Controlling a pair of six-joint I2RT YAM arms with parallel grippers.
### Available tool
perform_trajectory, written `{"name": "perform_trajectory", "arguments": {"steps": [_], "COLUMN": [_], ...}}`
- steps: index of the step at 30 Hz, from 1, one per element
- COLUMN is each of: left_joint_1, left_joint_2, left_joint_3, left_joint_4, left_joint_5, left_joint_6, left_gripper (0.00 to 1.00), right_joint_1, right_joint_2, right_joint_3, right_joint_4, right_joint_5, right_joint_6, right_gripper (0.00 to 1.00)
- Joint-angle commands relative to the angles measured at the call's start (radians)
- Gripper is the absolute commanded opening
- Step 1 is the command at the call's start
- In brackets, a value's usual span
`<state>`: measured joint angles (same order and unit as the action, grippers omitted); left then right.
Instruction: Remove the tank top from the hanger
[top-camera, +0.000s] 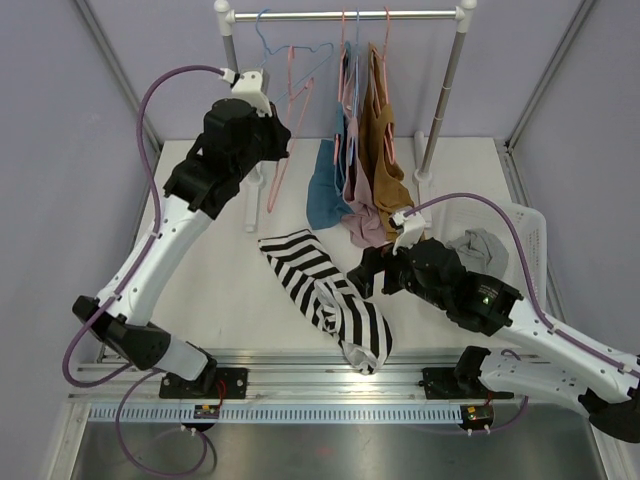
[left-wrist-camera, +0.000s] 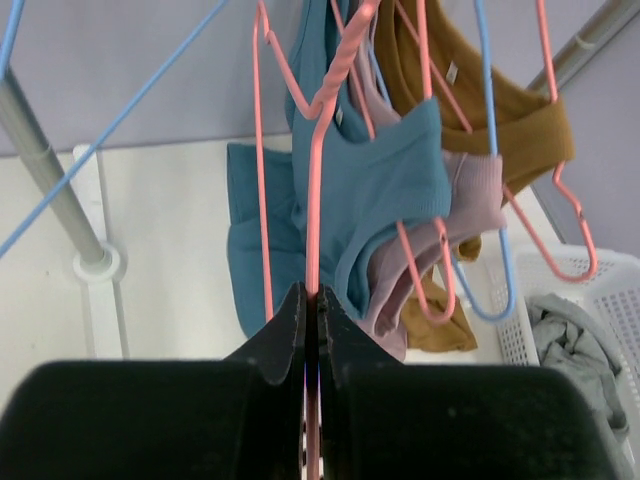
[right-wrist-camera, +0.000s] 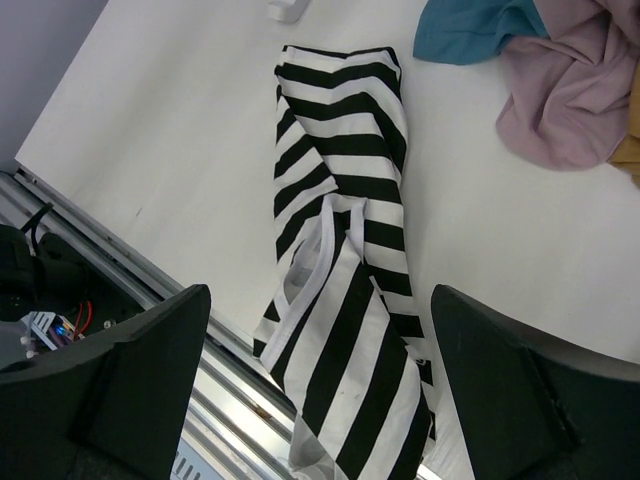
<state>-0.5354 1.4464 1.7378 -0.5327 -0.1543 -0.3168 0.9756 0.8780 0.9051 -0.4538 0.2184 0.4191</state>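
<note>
The striped tank top (top-camera: 325, 295) lay loose on the worktop (top-camera: 215, 275), running from the middle to the near edge, with its lower end over the rail (top-camera: 300, 362). The left hand (left-wrist-camera: 312, 305) was clamped on a pink hanger (left-wrist-camera: 315, 180) that looked bare. The right hand (right-wrist-camera: 320, 330) hung wide open above the top, holding nothing. The removal looked done; at most the hanger remained to be set aside.

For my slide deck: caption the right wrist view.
Right gripper, jaws open, over the striped tank top lying on the white table.
</note>
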Motion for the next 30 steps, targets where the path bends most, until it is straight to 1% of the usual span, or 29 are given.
{"name": "perform_trajectory", "arguments": {"steps": [1, 3, 4, 5, 8, 9, 11, 12, 14, 17, 18, 19, 23, 30], "left_joint_1": [0.029, 0.054, 0.060, 0.064, 0.086, 0.094, 0.117, 0.136, 0.156, 0.173, 0.178, 0.180, 0.181, 0.180], "left_joint_2": [0.108, 0.182, 0.218, 0.297, 0.418, 0.436, 0.447, 0.450, 0.457, 0.525, 0.540, 0.558, 0.552, 0.539], "left_joint_3": [0.214, 0.329, 0.448, 0.509, 0.702, 0.726, 0.700, 0.681, 0.666, 0.729, 0.771, 0.778, 0.740, 0.717], "left_joint_4": [0.019, -0.036, -0.053, -0.075, -0.133, -0.130, -0.098, -0.048, 0.008, 0.002, -0.013, -0.016, 0.007, -0.035], "left_joint_5": [0.031, 0.065, 0.073, 0.075, 0.088, 0.088, 0.101, 0.114, 0.178, 0.194, 0.194, 0.197, 0.206, 0.210], "left_joint_6": [0.030, 0.021, 0.022, 0.025, 0.021, 0.018, -0.001, -0.010, -0.033, -0.038, -0.036, -0.038, -0.038, -0.048], "left_gripper": [0.00, 0.00, 0.00, 0.00, 0.00, 0.00, 0.00, 0.00, 0.00, 0.00, 0.00, 0.00, 0.00, 0.00], "right_joint_1": [0.009, 0.009, 0.011, 0.009, 0.009, 0.009, 0.009, 0.011, 0.009, 0.009, 0.009, 0.011, 0.009, 0.009], "right_joint_2": [-0.030, -0.040, -0.043, -0.047, -0.063, -0.073, -0.083, -0.092, -0.094, -0.088, -0.080, -0.077, -0.070, 0.028], "right_joint_3": [-0.034, -0.038, -0.037, -0.035, -0.031, -0.032, -0.038, -0.044, -0.052, -0.054, -0.052, -0.051, -0.061, -0.058], "right_joint_4": [0.009, 0.003, -0.006, -0.009, -0.025, -0.028, -0.033, -0.029, -0.025, -0.017, -0.017, -0.017, 0.001, 0.001], "right_joint_5": [0.041, 0.039, 0.036, 0.035, 0.030, 0.032, 0.048, 0.052, 0.058, 0.059, 0.058, 0.056, 0.044, -0.014], "right_joint_6": [0.004, 0.001, 0.000, 0.000, -0.006, -0.009, -0.023, -0.028, -0.043, -0.052, -0.055, -0.055, -0.059, -0.088], "right_gripper": [1.00, 0.99, 1.00, 1.00, 0.99, 0.99, 1.00, 1.00, 0.99, 1.00, 1.00, 1.00, 0.99, 0.99]}}
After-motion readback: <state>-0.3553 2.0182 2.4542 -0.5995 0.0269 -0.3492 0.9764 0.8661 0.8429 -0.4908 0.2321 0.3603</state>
